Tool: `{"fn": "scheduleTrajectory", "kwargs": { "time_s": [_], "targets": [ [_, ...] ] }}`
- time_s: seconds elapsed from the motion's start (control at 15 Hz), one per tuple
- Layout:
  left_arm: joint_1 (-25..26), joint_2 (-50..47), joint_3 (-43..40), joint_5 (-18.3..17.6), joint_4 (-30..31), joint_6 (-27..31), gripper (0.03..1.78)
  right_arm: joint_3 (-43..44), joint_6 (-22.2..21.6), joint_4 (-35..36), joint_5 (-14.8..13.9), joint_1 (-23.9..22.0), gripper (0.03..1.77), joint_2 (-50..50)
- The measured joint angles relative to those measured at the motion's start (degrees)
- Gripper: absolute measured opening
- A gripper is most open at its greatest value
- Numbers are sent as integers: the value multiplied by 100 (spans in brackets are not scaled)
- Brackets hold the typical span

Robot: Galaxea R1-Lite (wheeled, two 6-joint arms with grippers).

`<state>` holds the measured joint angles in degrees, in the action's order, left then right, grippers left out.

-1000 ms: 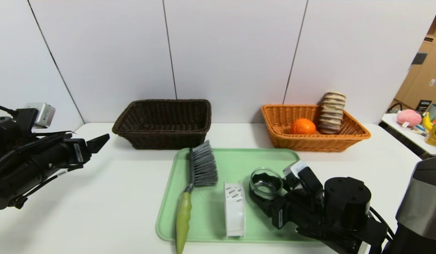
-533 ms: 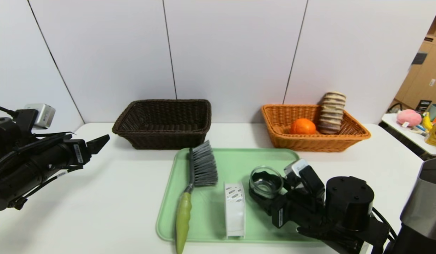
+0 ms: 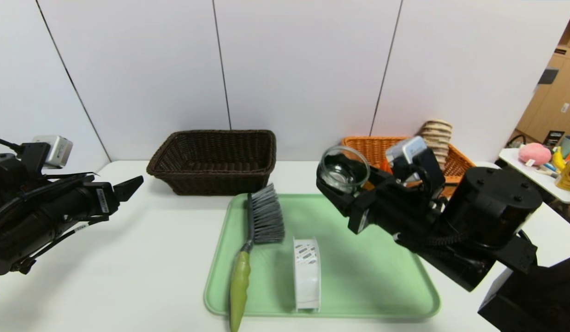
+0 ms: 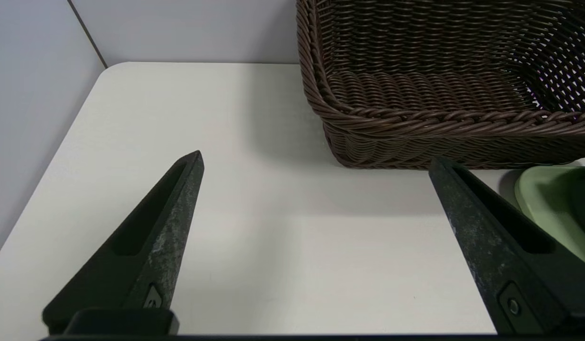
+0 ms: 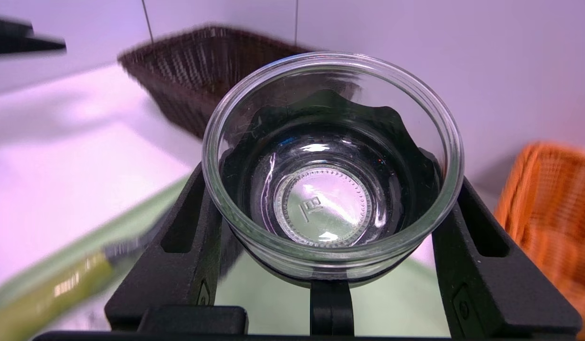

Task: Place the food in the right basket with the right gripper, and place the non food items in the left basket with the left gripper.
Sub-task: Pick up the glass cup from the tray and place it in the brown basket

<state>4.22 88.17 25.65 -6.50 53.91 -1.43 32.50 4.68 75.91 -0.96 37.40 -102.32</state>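
Clear glass: cup (image 5: 332, 258) lifted above the green tray (image 3: 372, 286), mouth up, between the fingers of the right end effector (image 5: 328, 189). Spread partway, to the cup's width, with pads against opposite sides. Left end effector (image 4: 316, 158) parked over the counter (image 3: 128, 258) near the dark basket (image 3: 211, 174), spread wide and holding nothing.

Principal risk: slipping or twisting of the smooth, rounded cup, if gripped too lightly or swung too fast. Possible breakage on landing. Second risk: wrong destination, given non-food in the right end effector and the orange basket (image 3: 462, 167) close by. Handover or long reach across probably needed; clipping of the dark basket's rim possible if carried too low.

Food already sorted: orange (image 3: 384, 167) and striped roll (image 3: 437, 133) in the orange basket. Still to be moved from the tray: brush (image 3: 240, 281) and white spool (image 3: 307, 283).
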Motion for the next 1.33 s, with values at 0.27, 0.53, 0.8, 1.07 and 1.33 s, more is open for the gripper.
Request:
{"fn": "scheduleTrajectory", "kwargs": {
  "time_s": [0.27, 0.53, 0.8, 1.07, 1.33],
  "targets": [
    [-1, -44, 28, -11, -2, -5, 169, 1780, 16, -1897, 300, 17, 120, 173],
    [-4, -194, 37, -30, -7, 22, 169, 3736, 11, -4055, 435, 80, 120, -162],
    [-6, -347, 9, -37, -9, 35, 169, 5194, -28, -5759, 390, 254, 120, -929],
    [-11, -518, -44, -41, -9, 50, 169, 6693, -41, -6718, 252, 344, 120, -1786],
    [-32, -670, -184, -52, 39, 52, 169, 7869, -17, -7245, 121, 405, 120, -2662]
  ]
}}
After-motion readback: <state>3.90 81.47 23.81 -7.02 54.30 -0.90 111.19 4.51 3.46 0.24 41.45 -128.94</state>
